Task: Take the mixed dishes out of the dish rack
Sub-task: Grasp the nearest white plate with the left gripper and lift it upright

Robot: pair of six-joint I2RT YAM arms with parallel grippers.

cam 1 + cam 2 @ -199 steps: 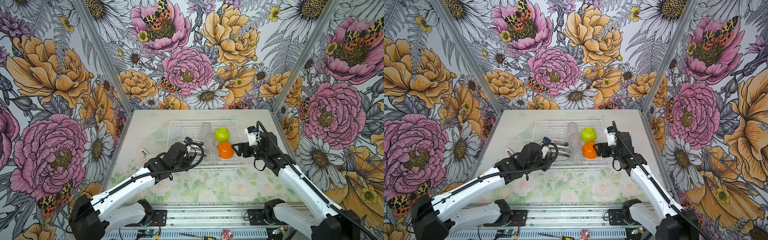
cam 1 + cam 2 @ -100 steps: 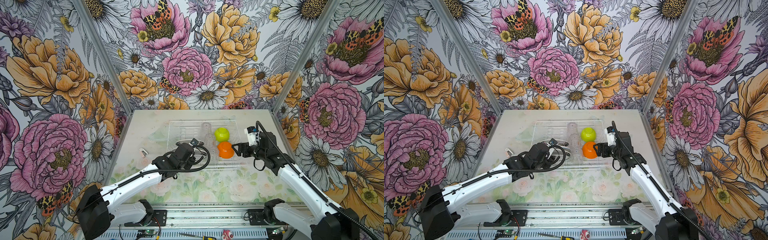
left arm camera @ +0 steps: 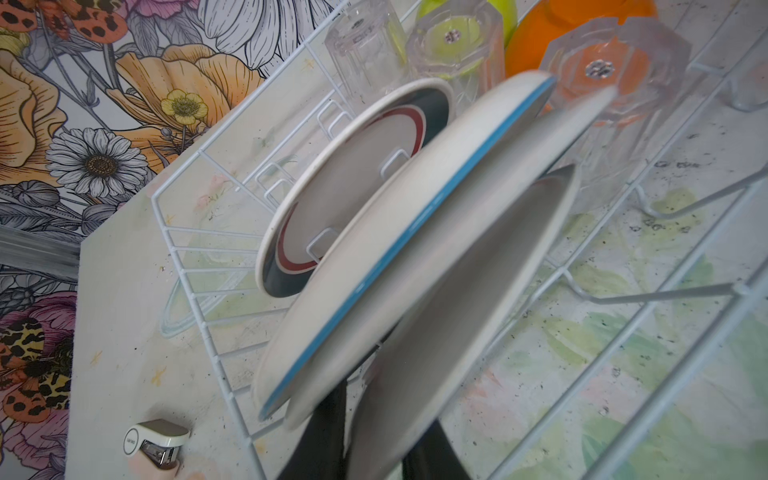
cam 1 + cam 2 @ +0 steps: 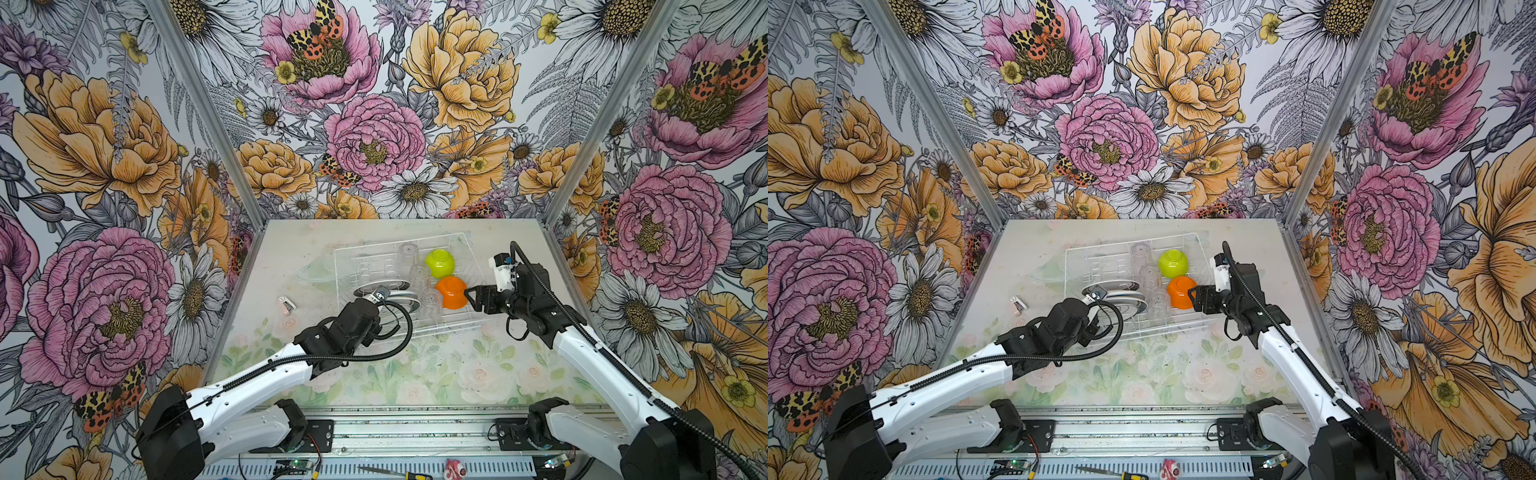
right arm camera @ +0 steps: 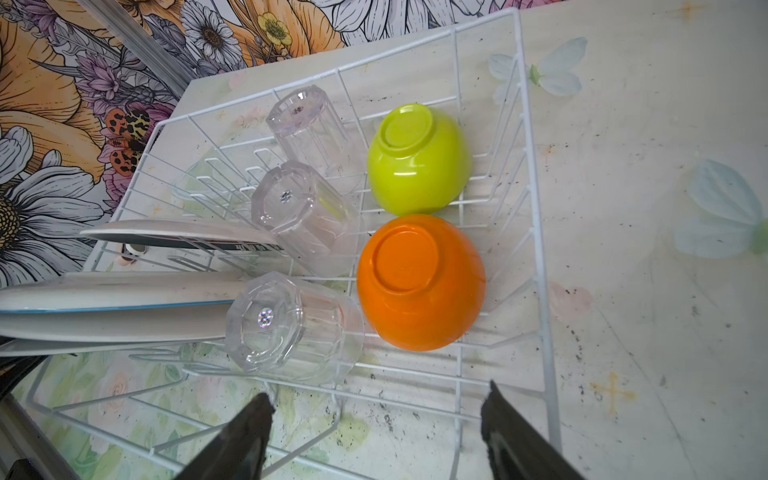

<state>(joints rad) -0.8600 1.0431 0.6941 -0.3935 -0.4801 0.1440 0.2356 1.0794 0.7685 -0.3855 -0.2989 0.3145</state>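
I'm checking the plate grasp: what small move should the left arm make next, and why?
Probably close the left gripper firmly on the nearest plate before lifting: its fingers straddle that plate's rim, and the plate stands in the rack.

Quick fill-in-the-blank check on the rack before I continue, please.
The lime-green bowl and orange bowl both sit ____ in the dish rack.
The rack holds ____ clear tumblers.
The right gripper has its jaws ____.
The left gripper straddles the nearest ____.
Missing: upside down; three; open; plate.
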